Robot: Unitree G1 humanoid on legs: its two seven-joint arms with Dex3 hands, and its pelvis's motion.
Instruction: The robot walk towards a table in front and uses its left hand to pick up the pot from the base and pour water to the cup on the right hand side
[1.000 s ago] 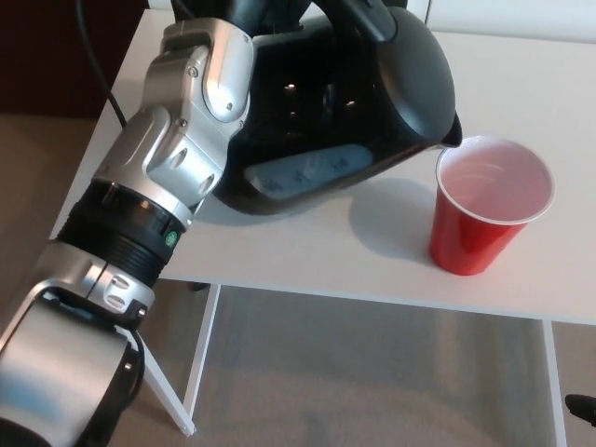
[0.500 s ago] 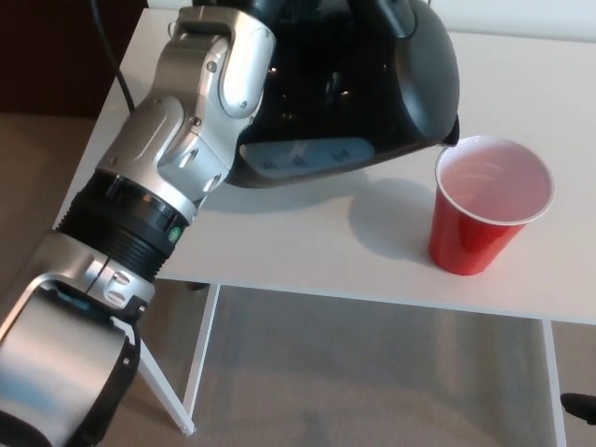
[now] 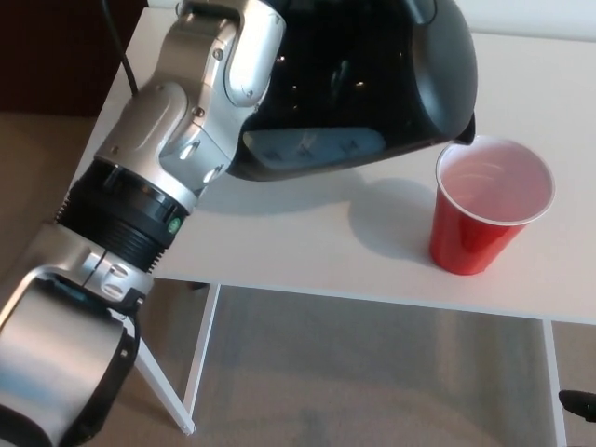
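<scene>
Since the earlier pictures the pot (image 3: 372, 84) has shifted to the right and a little away from the near edge. Its spout (image 3: 463, 135), which sat just left of the cup's rim a moment ago, now reaches over the far-left edge of the cup (image 3: 489, 205). The silver left arm (image 3: 177, 140) has swung with it, its upper joint standing higher and further right than before. The cup and the table (image 3: 307, 242) have not moved.

The pot is a glossy black kettle with a rounded body, tipped with its spout to the right. A pale grey-blue panel on its underside faces the camera, so the pot is clear of the table and casts a soft shadow on the white top beneath it. Its top and handle run out of the picture at the far edge.

The left hand is out of view behind the arm and past the far edge, so I cannot tell how its fingers sit, though the pot hangs at the end of that arm. The right hand shows only a black fingertip at the lower right edge.

The cup is red outside and white inside, standing upright on the right part of the table near the near edge. Its inside looks pale pink; whether it holds water I cannot tell, and no stream shows at the spout. Below the table lies beige carpet (image 3: 372, 372).
</scene>
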